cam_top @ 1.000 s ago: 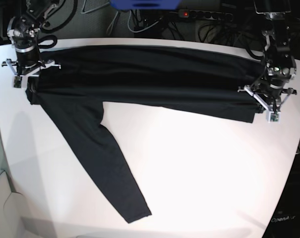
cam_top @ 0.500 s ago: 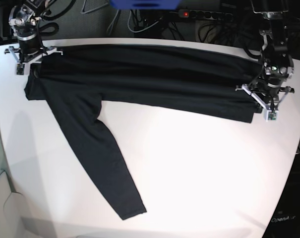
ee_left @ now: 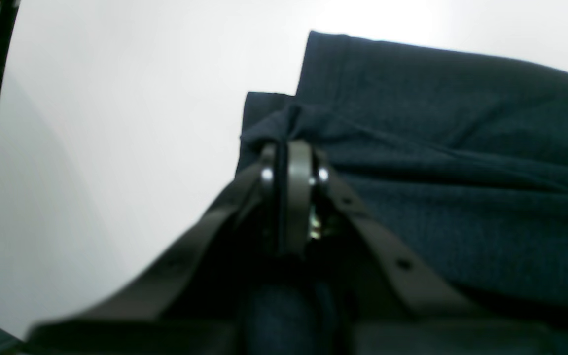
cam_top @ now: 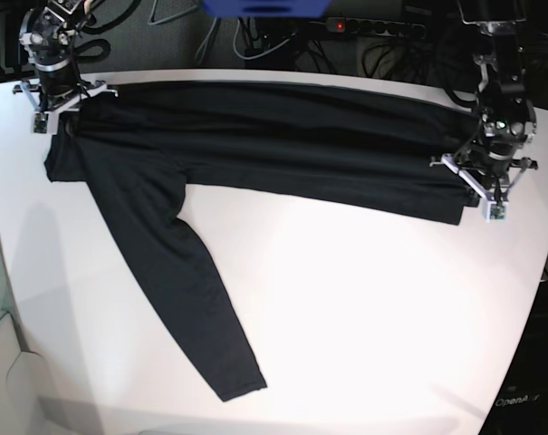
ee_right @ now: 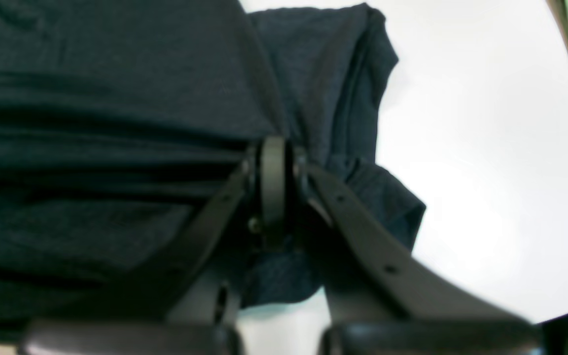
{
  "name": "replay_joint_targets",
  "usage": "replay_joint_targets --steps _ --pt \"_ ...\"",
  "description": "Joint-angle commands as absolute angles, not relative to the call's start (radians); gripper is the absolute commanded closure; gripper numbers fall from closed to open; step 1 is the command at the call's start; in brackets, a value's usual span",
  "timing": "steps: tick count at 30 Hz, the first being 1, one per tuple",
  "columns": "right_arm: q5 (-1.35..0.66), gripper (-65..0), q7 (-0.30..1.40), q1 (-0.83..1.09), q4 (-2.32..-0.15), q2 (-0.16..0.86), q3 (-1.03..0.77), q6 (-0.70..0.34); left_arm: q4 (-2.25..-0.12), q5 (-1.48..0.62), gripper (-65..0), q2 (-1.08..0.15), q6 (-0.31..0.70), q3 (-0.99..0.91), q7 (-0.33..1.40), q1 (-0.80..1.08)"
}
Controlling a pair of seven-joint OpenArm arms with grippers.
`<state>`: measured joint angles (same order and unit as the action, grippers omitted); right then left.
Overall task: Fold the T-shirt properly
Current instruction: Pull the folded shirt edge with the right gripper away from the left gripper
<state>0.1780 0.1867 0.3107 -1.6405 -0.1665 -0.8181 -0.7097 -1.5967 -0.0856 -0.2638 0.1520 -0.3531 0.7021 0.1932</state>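
The dark T-shirt [cam_top: 274,145] lies stretched in a folded band across the back of the white table. One long sleeve [cam_top: 183,281] runs diagonally toward the front edge. My left gripper [cam_top: 477,181] is at the band's right end, and the left wrist view shows it [ee_left: 284,148] shut on a pinch of the fabric [ee_left: 461,172] near the hem corner. My right gripper [cam_top: 63,109] is at the band's left end, and the right wrist view shows it [ee_right: 273,148] shut on bunched fabric [ee_right: 116,98].
The white table [cam_top: 364,317] has bare surface in front of the shirt band and to the right of the sleeve. Cables and a power strip [cam_top: 373,27] lie behind the back edge. The table's curved right edge is close to my left gripper.
My right gripper has moved toward the back edge with the shirt's left end, pulling the band straighter. The sleeve has slid slightly back and left. The left gripper has hardly moved.
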Motion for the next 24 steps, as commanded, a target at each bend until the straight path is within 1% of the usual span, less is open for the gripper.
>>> replay_joint_targets --steps 1,22,24 --pt "0.165 0.0 0.165 0.312 -1.659 -0.157 -0.826 -0.698 -1.612 -0.074 0.0 -0.266 0.140 -0.360 0.684 0.183" --pt "0.163 -0.1 0.165 0.300 -1.656 -0.157 -0.852 -0.698 -1.612 -0.076 0.0 -0.263 0.140 -0.354 0.684 0.185" --pt "0.163 -3.5 0.165 0.300 -1.655 -0.157 -0.852 -0.698 -1.612 -0.076 0.0 -0.263 0.140 -0.354 0.684 0.185"
